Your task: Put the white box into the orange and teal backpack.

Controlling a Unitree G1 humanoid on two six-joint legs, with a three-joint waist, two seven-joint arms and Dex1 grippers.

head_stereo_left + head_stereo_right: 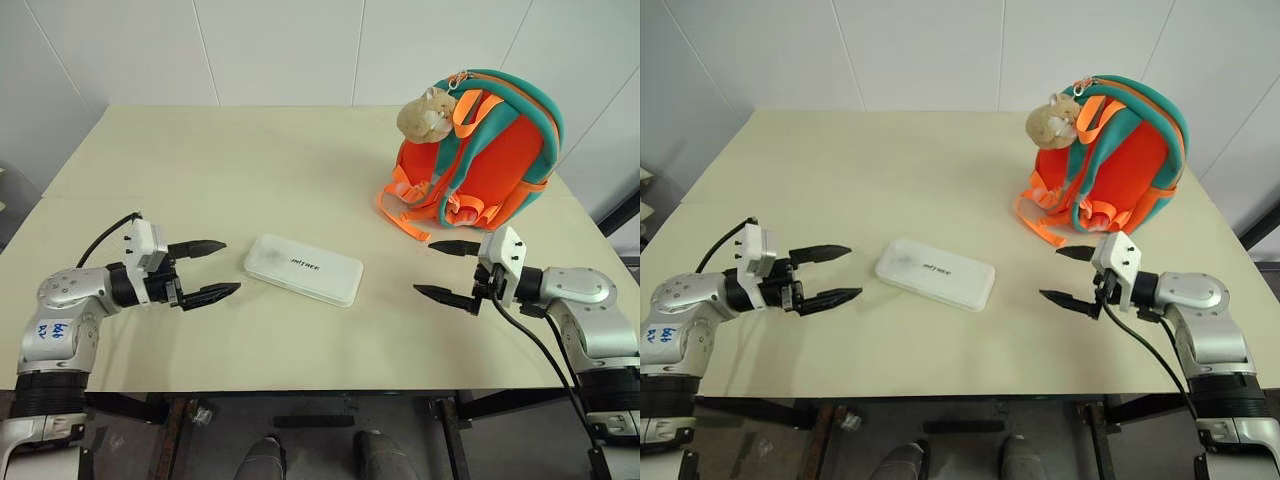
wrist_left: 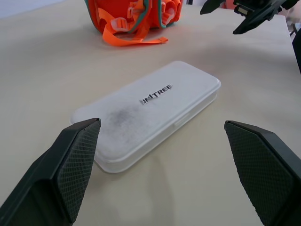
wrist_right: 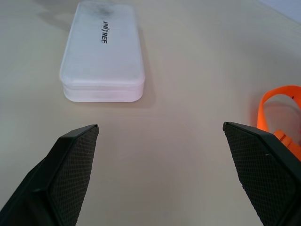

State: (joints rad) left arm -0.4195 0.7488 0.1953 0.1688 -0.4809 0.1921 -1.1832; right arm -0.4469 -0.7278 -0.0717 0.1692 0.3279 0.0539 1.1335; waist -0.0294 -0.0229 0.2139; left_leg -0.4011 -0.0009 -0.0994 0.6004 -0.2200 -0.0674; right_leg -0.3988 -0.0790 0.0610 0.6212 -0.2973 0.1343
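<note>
**White box flat on the desk between two released pincers; backpack upright beyond the right one**

The left pincer is seen held just above the pale desk, its two black fingers spread wide and nothing gripped between them. It is pointed level toward the middle of the desk. The right pincer is held in mirror fashion on the opposite side, likewise released, with both fingers apart and empty.

Between the two pincers the white box is laid flat on the desk, lid up, with one short end near the left pincer's fingertips but not touched by them. From the right pincer it is set further off, with bare desk between. In the left wrist view the box is seen straight ahead of the open fingers, and dark lettering reading "UNITREE" is printed along the middle of its lid; a faint grey smudge is seen beside the lettering. The same word can be read on the box in the right wrist view.

Beyond the right pincer, and a little inward from it, the orange and teal backpack is stood upright on the desk, well apart from the box. Orange webbing straps are trailed from its base onto the desk, toward the right pincer. A beige plush animal keychain is hung near its top.
</note>
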